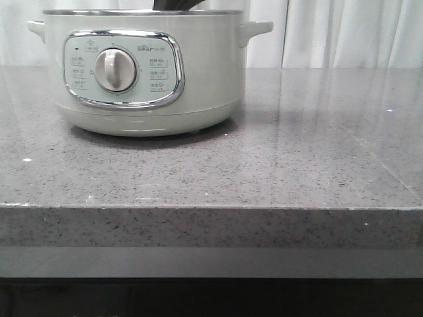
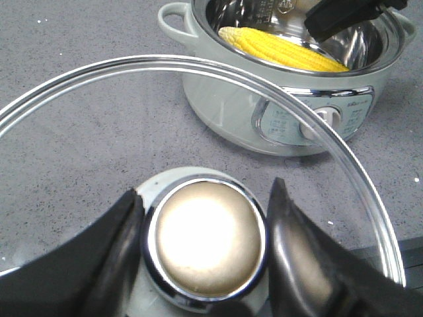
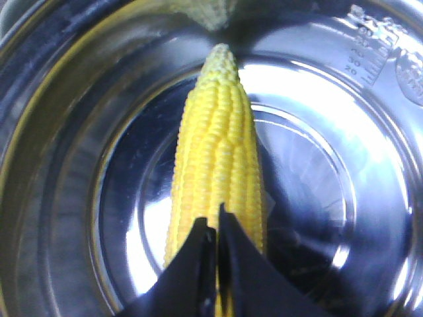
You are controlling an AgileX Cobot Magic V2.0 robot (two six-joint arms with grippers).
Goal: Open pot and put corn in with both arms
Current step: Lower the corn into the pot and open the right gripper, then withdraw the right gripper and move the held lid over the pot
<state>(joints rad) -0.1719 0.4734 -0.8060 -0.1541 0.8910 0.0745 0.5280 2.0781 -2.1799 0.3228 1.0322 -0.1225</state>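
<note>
The pale-green pot (image 1: pixel 198 72) stands at the back left of the counter with its lid off. The yellow corn (image 3: pixel 218 145) lies in its steel bowl (image 3: pixel 59 165); it also shows in the left wrist view (image 2: pixel 284 49), inside the pot (image 2: pixel 225 99). My right gripper (image 3: pixel 213 224) hangs over the corn's near end with its jaws together and nothing between them. It shows dark above the pot's rim (image 1: pixel 175 5) and in the left wrist view (image 2: pixel 344 16). My left gripper (image 2: pixel 205 244) is shut on the knob (image 2: pixel 205 231) of the glass lid (image 2: pixel 198 63), held away from the pot over the counter.
The grey speckled counter (image 1: pixel 297 152) runs to a front edge (image 1: pixel 211 208) near the camera. A white curtain (image 1: pixel 344 33) hangs behind it. The pot's side handles (image 1: pixel 254 28) stick out left and right.
</note>
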